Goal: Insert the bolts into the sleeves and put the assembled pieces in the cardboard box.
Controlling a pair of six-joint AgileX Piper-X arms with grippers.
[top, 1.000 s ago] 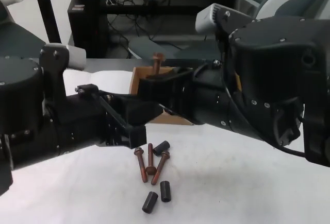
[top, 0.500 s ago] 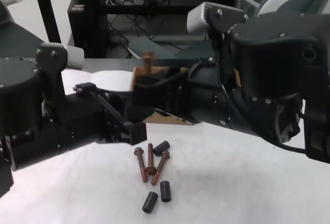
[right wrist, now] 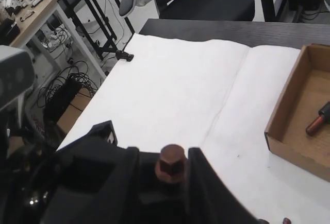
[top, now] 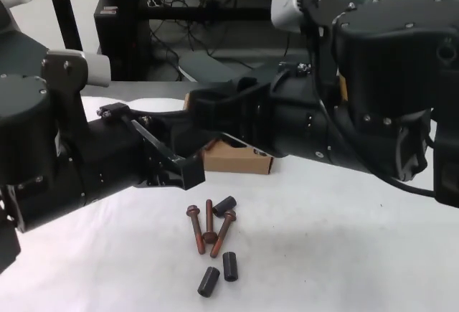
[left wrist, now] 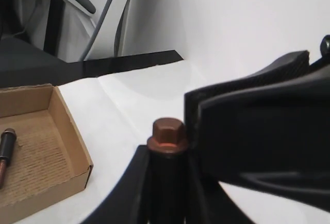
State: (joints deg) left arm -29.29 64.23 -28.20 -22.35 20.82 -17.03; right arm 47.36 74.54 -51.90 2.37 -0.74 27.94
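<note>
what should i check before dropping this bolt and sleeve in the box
1. bolt seated in sleeve: ok, head rests on the sleeve's top
2. left gripper holding: ok, shut on the sleeve
3. box has room: ok, one finished piece inside, bare floor beside it
4. bolt held over the box: not ok, white sheet lies below, box off to the side
5. loose bolts and loose sleeves clear of the box: ok, they lie apart from it on the sheet

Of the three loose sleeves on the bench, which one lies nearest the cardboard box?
The far sleeve, beside the bolts on the cardboard box side. The other two sleeves lie nearer the camera, past the bolts' opposite ends.
</note>
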